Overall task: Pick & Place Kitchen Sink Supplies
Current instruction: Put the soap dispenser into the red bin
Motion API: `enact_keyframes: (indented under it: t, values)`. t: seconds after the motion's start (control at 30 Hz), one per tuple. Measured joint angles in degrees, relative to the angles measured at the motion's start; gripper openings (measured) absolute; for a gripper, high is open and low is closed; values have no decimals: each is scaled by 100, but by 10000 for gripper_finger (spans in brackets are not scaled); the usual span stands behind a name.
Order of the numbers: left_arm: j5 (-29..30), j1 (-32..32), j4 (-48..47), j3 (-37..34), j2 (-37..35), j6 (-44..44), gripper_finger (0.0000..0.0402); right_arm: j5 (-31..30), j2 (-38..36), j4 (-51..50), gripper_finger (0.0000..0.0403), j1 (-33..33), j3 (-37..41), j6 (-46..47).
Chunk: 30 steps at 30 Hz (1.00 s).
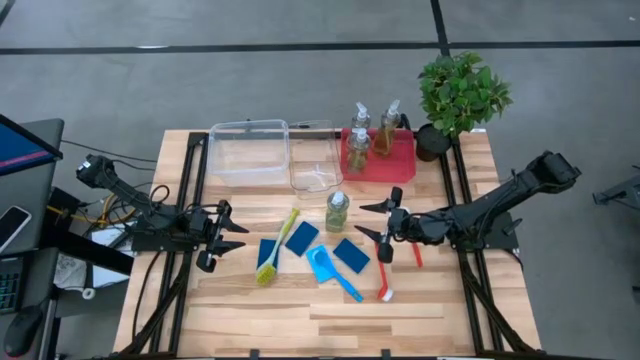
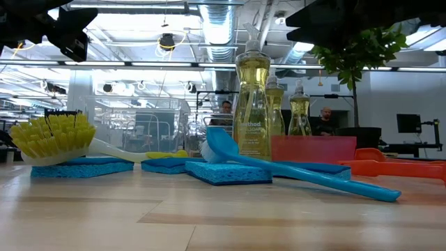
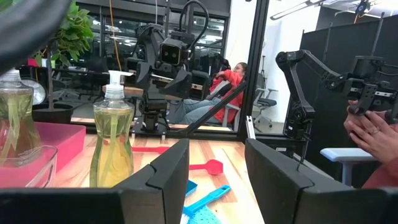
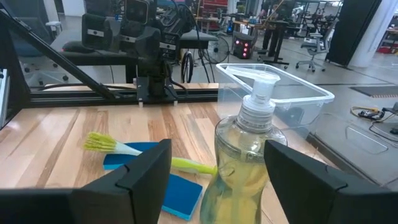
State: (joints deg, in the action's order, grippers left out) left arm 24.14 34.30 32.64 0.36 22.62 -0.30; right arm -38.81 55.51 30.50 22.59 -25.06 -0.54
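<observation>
Right hand (image 1: 383,222) hangs apart just beside the lone pump bottle (image 1: 338,211) on the table (image 1: 400,310); its wrist view cuts off the bottle's base. Left hand (image 1: 222,235) waits apart.

Pump bottles (image 1: 338,211): you have four
Blue sponges (image 1: 301,236): four
Brushes (image 1: 277,248): four
Clear bins (image 1: 249,151): two
Red tray (image 1: 398,161): one

Wooden table (image 1: 400,320) on grey floor. Far edge: two clear plastic bins, large (image 1: 248,150) left of small (image 1: 316,165), touching; red tray (image 1: 398,160) right of them. Potted green plant (image 1: 460,95) at far right corner. Monitor (image 1: 25,145) and phone (image 1: 12,225) off table's left. Seated person in red (image 3: 224,84) beyond.
</observation>
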Motion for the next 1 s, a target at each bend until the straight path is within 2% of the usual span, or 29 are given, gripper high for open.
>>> enact_keyframes:
  t: [1.0]
  values:
    - [0,0,0,0,0,0,158,0,9,-2,249,-105,0,105]
